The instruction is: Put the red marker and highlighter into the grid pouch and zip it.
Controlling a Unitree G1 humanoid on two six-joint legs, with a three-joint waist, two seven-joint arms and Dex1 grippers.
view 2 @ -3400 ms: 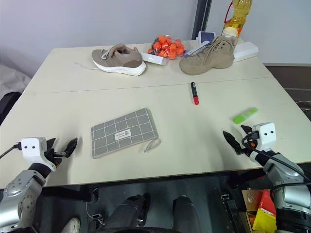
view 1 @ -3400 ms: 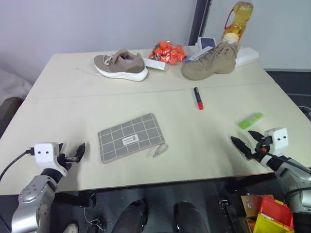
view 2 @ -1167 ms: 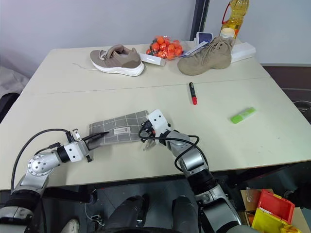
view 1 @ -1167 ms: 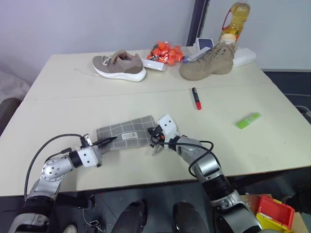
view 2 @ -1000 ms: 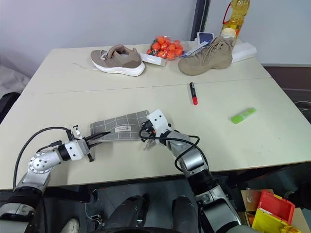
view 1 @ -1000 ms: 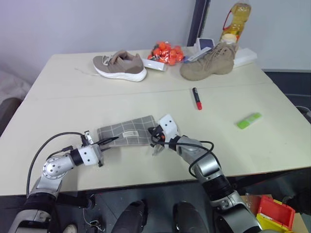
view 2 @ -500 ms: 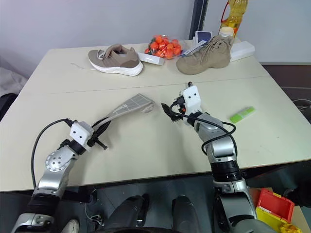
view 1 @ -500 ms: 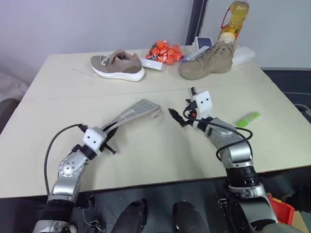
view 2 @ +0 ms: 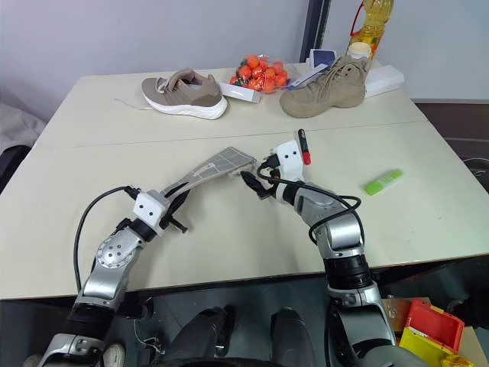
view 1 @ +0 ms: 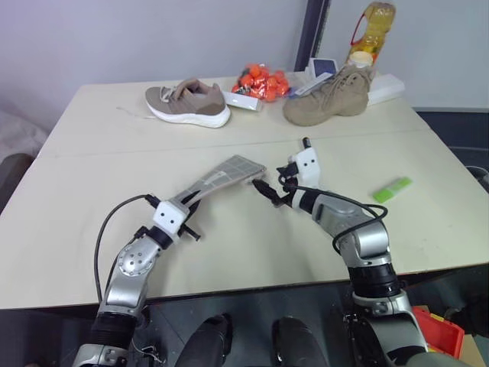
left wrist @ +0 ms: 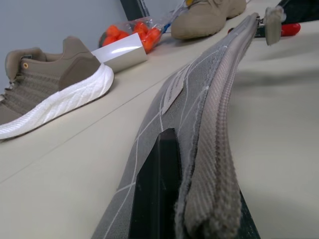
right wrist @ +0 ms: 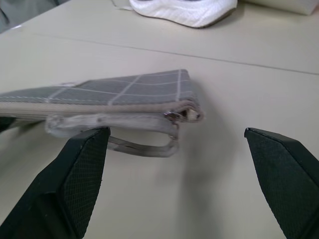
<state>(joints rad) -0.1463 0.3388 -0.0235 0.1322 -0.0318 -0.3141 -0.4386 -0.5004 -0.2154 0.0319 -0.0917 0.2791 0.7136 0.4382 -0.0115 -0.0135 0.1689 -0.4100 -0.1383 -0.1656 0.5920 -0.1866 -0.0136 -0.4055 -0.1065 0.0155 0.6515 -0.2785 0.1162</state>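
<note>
Grey grid pouch (view 1: 218, 175) pinched in left fingers (left wrist: 164, 189), zipper pull (right wrist: 144, 145) between spread right fingers (right wrist: 84, 174); red marker (view 2: 304, 147), highlighter (view 1: 393, 189) still on worktop (view 1: 252, 252), nothing packed.

Evenly bright, soft overhead light; faint shadows on the pale surface (view 1: 92, 168). No glare. Head views sharp throughout. Wrist views blurred up close: nearest pouch fabric (left wrist: 209, 164) and dark fingers (right wrist: 82, 164) toward 6 o'clock.
</note>
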